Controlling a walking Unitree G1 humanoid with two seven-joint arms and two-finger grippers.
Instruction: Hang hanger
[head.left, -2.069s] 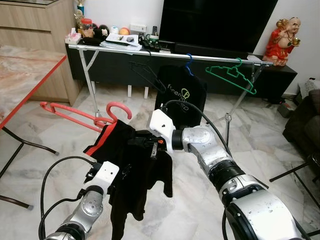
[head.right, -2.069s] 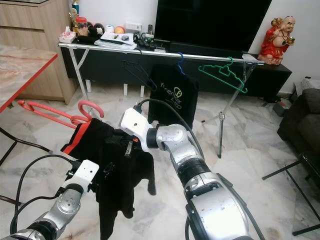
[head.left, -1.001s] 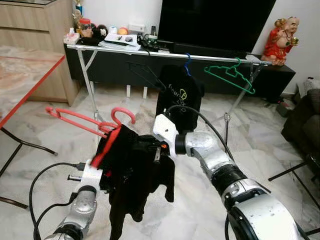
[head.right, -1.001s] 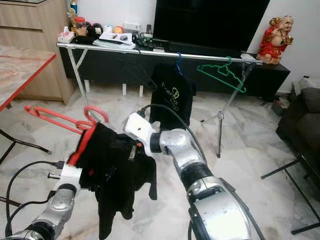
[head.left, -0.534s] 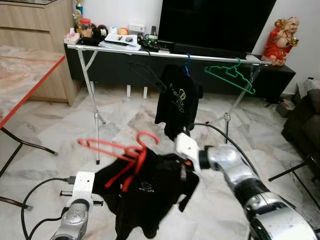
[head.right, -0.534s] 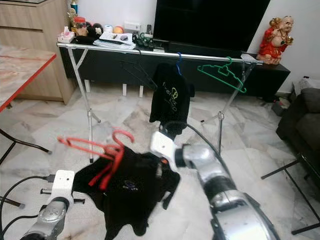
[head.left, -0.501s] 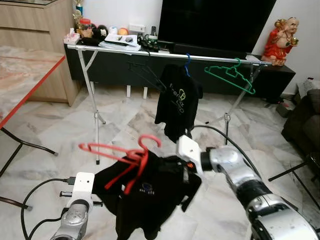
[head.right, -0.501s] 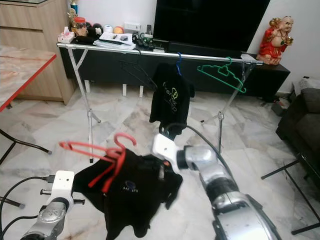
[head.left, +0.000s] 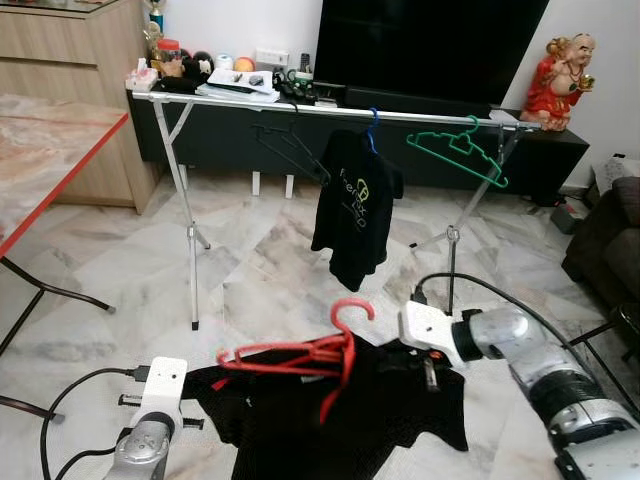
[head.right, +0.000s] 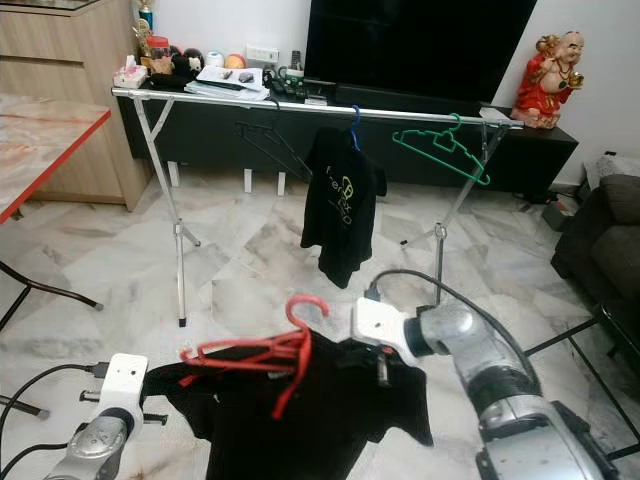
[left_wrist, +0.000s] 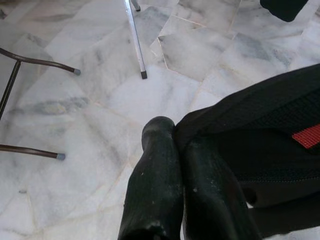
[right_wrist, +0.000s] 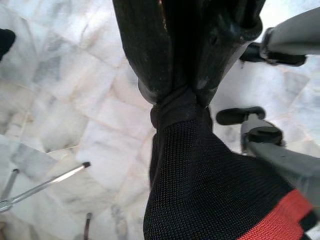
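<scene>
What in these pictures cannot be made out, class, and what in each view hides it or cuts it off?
- Red plastic hanger: in the eye views its lower part sinks into the black shirt with red trim, so how it sits inside is hidden.
- Left gripper: in the left wrist view the shirt's cloth covers one fingertip.
- Right gripper: in the right wrist view bunched cloth hides its fingertips.
- Small items on the black TV console: too small to identify.

Hiding most of the red hanger (head.left: 300, 355) inside the black shirt (head.left: 330, 420); running off the lower edge of the head views; burying the left gripper (left_wrist: 175, 150) fingertips in cloth; covering the right gripper (right_wrist: 175, 97) tips likewise; blurring small items on the black TV console.
</scene>
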